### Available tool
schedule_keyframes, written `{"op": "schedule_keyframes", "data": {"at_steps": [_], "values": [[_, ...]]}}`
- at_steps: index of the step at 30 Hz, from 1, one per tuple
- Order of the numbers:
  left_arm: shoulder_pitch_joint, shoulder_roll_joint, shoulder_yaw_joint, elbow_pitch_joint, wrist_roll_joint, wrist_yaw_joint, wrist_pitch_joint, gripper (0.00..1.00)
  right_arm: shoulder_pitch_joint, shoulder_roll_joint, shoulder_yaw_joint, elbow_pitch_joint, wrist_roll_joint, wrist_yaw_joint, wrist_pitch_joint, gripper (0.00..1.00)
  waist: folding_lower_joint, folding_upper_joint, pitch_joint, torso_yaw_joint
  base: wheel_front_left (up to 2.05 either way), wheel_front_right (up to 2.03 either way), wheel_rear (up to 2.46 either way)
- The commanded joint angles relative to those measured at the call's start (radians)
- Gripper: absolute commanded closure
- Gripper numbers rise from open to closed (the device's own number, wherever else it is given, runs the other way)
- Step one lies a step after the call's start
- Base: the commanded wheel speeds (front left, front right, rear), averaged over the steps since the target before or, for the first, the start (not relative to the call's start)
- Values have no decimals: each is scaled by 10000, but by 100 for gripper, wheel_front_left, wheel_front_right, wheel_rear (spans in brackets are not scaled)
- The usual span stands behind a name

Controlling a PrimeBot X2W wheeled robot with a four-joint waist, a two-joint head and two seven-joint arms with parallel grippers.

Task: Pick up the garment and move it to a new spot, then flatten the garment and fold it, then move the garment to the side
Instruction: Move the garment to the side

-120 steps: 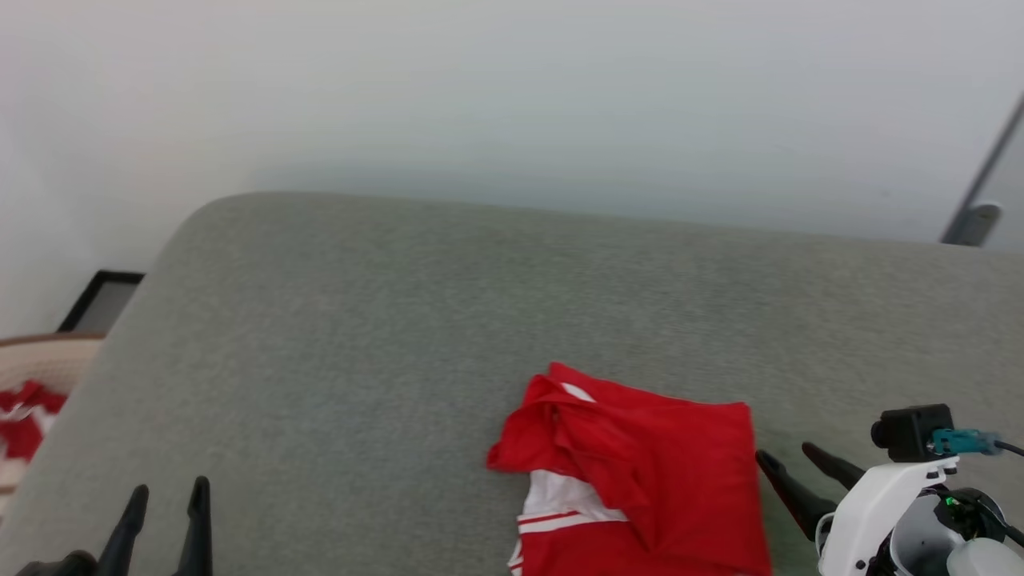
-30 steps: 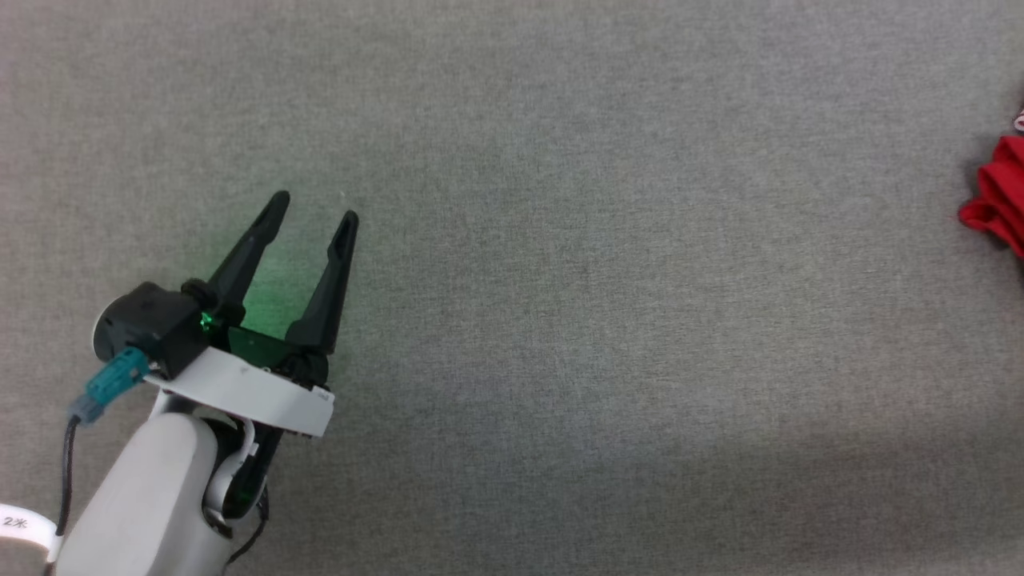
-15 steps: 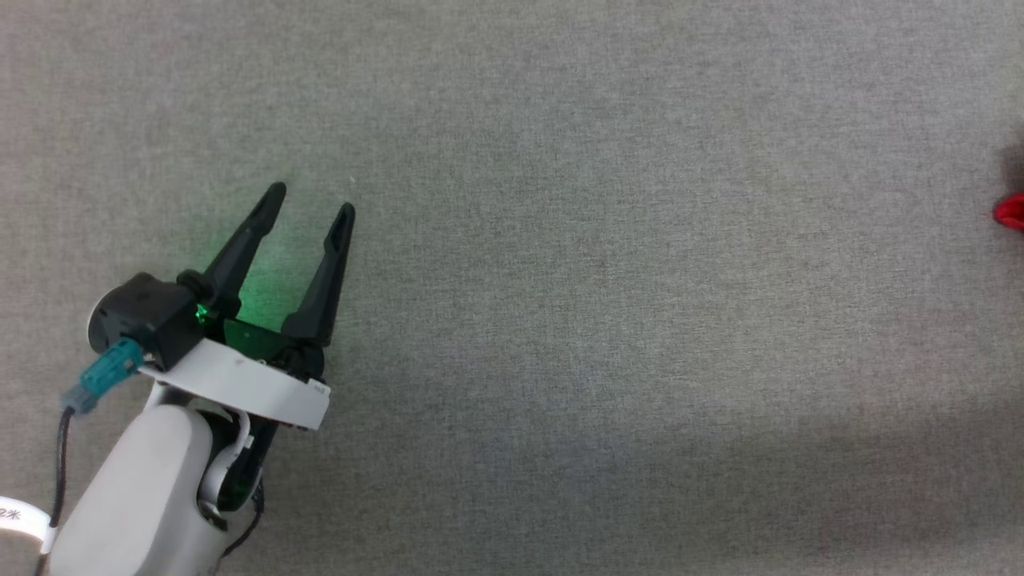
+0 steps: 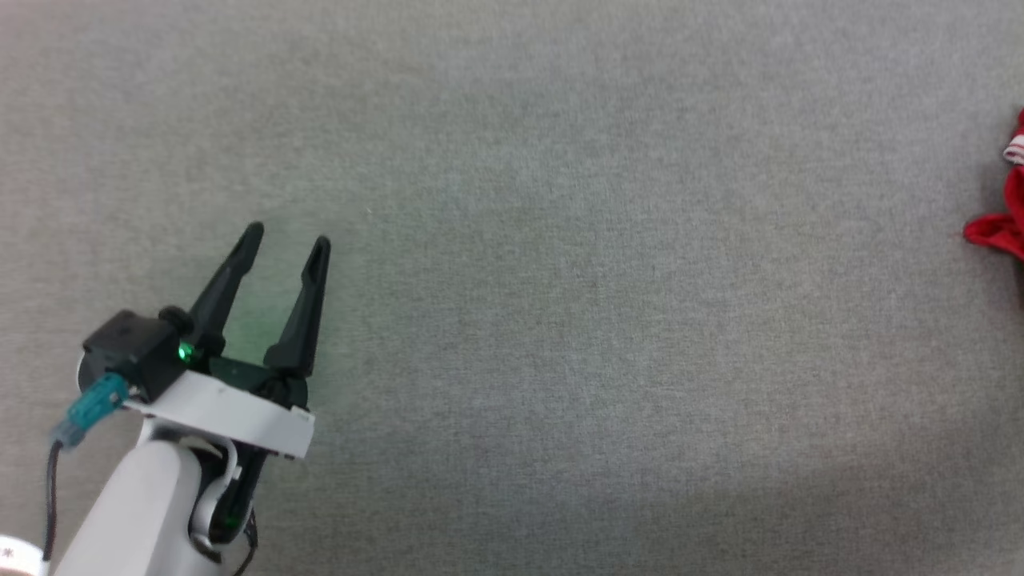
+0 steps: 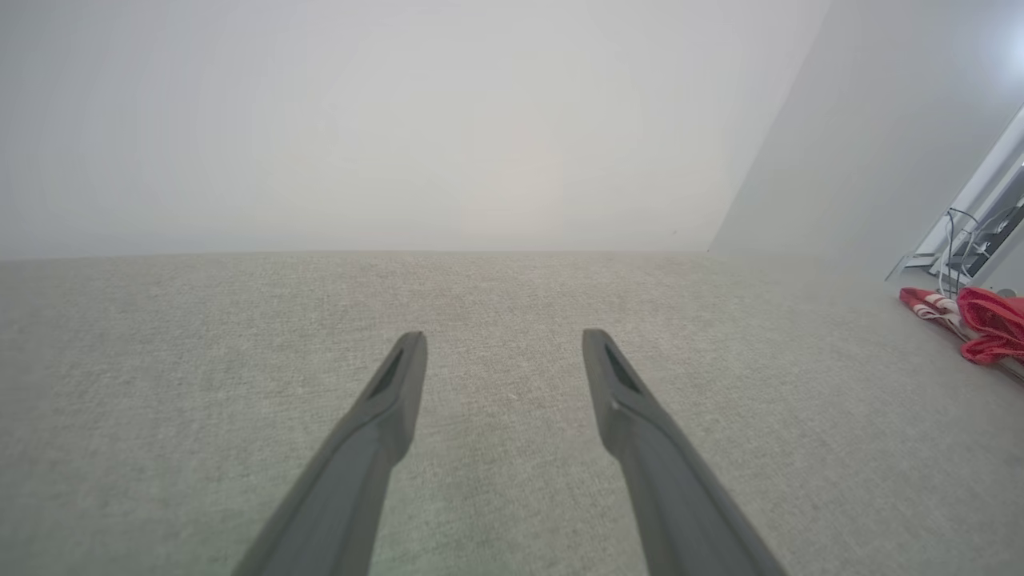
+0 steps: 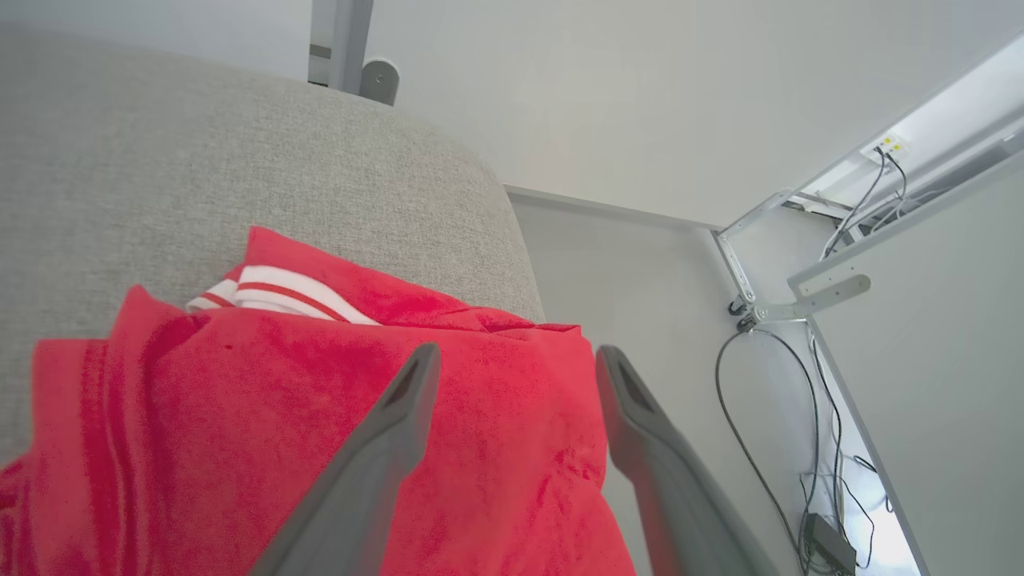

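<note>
Red shirt (image 6: 240,416) lies bunched at the rounded corner of the grey upholstered surface (image 6: 160,160), taking up the lower left and centre of the right wrist view. A white cuff with red stripes peeks out at its upper edge. In the head view it is a small red lobe (image 4: 1000,232) at the far right edge, and in the left wrist view a red heap (image 5: 988,324) at mid right.

The right gripper (image 6: 518,354) stands wide just above the cloth, with nothing pinched between its fingers. The left gripper (image 4: 288,238) is also spread wide, at the lower left of the head view over bare fabric, well apart from the shirt.

This looks like the set-down at the side. To finish well, the right arm should draw back along its own fingers and lift clear before turning, so that no fingertip snags a fold. The left arm has no part in this.

The head view cuts off nearly all of the shirt, so I cannot judge how neat the fold is. No lettering is visible. In the right wrist view the shirt's right hem seems to reach the surface's edge, above the floor and cables (image 6: 808,416), but I cannot tell whether it overhangs. Nor can I tell whether the fingers' undersides touch the cloth.
</note>
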Motion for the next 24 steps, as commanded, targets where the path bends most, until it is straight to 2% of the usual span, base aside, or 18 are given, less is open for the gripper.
{"op": "schedule_keyframes", "data": {"at_steps": [1, 7, 16, 24], "values": [[246, -58, 118, 41, 33, -22, -7, 0, 189, 147, -58, -159, 145, -21, -256, 0, 0, -1, -498, 210, 0, 0, 0], [819, -77, 545, 157, 103, -22, -5, 0, 870, 634, 12, -778, 548, -21, -1076, 0, 0, -1, -1223, 591, 0, 0, 0], [1976, -160, 1380, 411, 303, -22, -7, 0, 2455, 1808, 387, -1988, 812, -21, -2648, 0, 0, -1, -2384, 1152, 0, 0, 0], [3240, -307, 2354, 521, 599, -22, -7, 0, 3855, 2451, 864, -2924, 1177, -21, -3388, 0, 0, -1, -3307, 1392, 0, 0, 0]]}}
